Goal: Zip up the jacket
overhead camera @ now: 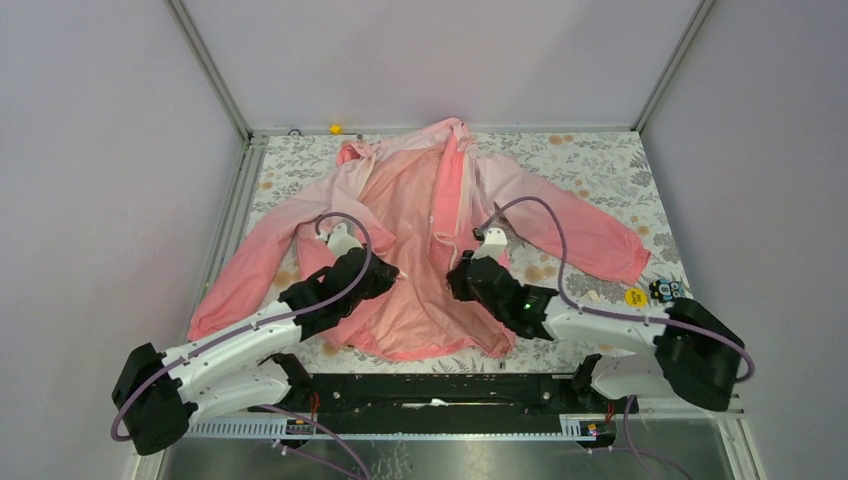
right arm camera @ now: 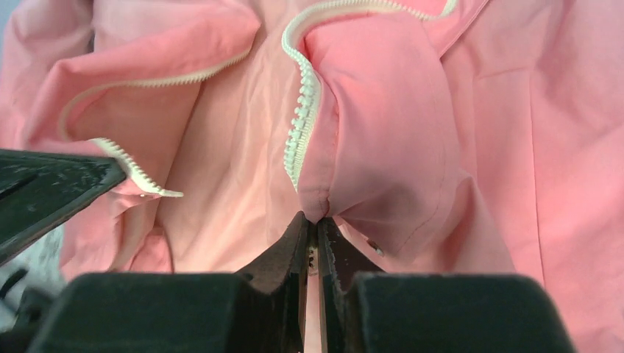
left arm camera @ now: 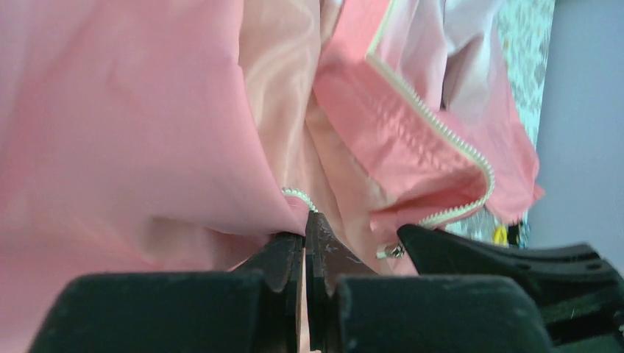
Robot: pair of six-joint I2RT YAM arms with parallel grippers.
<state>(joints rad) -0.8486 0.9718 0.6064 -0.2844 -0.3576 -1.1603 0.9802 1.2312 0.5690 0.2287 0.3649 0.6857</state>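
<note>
Floral tablecloth (overhead camera: 600, 165) has the jacket (overhead camera: 410, 190) spread open mid-table. Looks thin and floppy, so it's probably best held by the zipper (right arm camera: 298, 125) edges at the near end. Left gripper (left arm camera: 304, 246) and right gripper (right arm camera: 316, 228) are both clamped on its fabric.

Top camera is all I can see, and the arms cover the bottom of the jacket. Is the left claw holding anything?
Observer: Yes. The left gripper is shut on the edge of the jacket, right beside a short bit of white zipper teeth.
Operator: What about the right one?
Observer: The right gripper is shut on the pink cloth just below the end of the other row of teeth.
Operator: Is it zipped yet?
Observer: No. The two rows lie apart, not joined.
</note>
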